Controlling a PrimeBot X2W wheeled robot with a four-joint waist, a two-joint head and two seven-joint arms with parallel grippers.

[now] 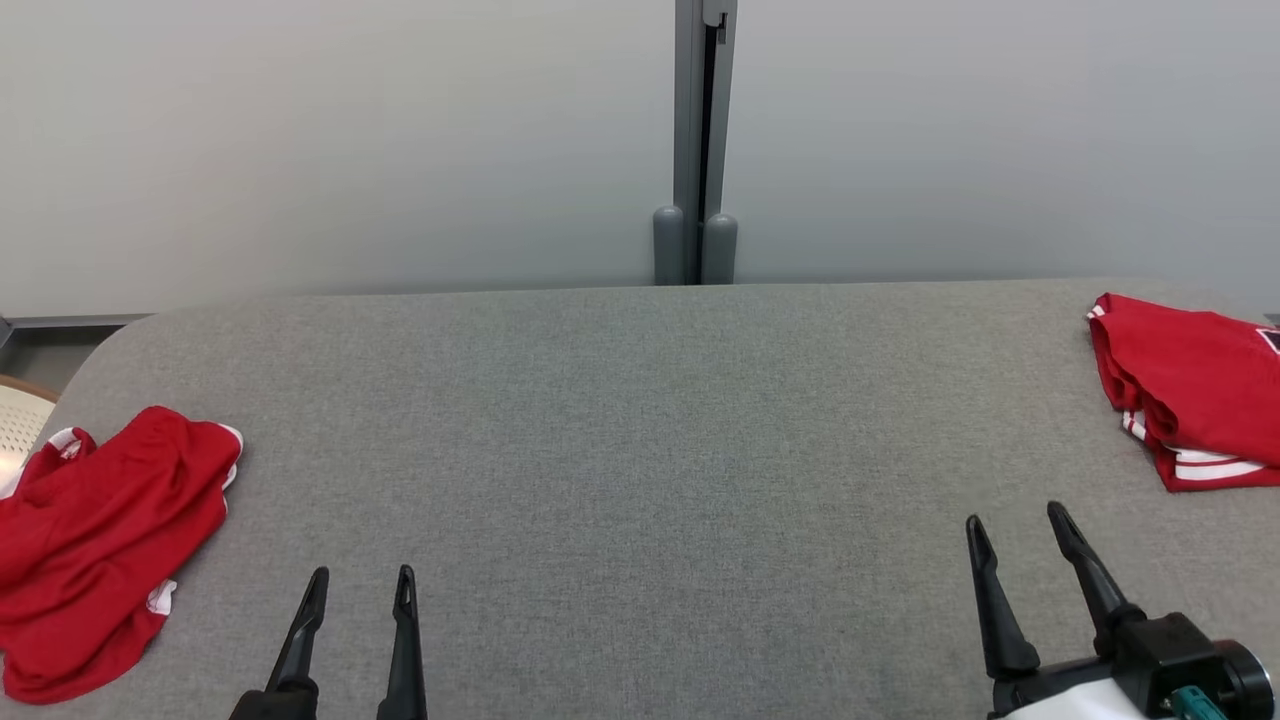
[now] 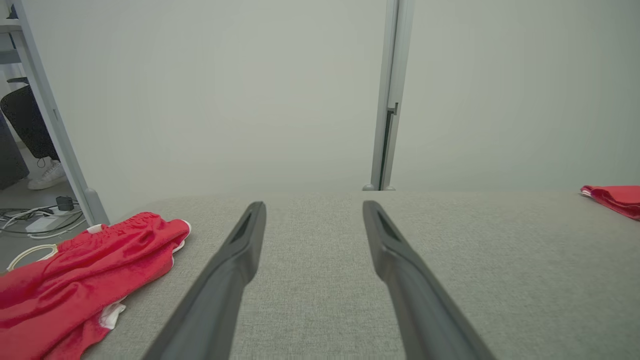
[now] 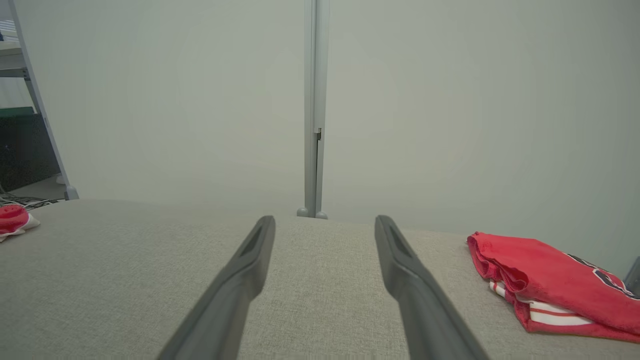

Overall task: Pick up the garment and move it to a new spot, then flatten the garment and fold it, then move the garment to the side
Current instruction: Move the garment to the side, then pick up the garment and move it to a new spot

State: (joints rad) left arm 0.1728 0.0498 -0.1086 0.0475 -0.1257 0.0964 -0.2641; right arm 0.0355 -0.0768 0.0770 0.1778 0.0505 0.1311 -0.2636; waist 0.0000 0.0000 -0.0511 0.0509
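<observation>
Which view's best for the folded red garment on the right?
Right wrist view: the folded garment lies close, with its stacked layers, white stripes and dark emblem plain, though the frame's right edge clips it. Head view has it at the right edge, clipped too. Left wrist view catches a red sliver.

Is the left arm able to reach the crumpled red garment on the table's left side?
Probably yes. The left claw is open and empty, the crumpled garment lies near on its left, and bare table lies between them, with nothing in the way.
</observation>
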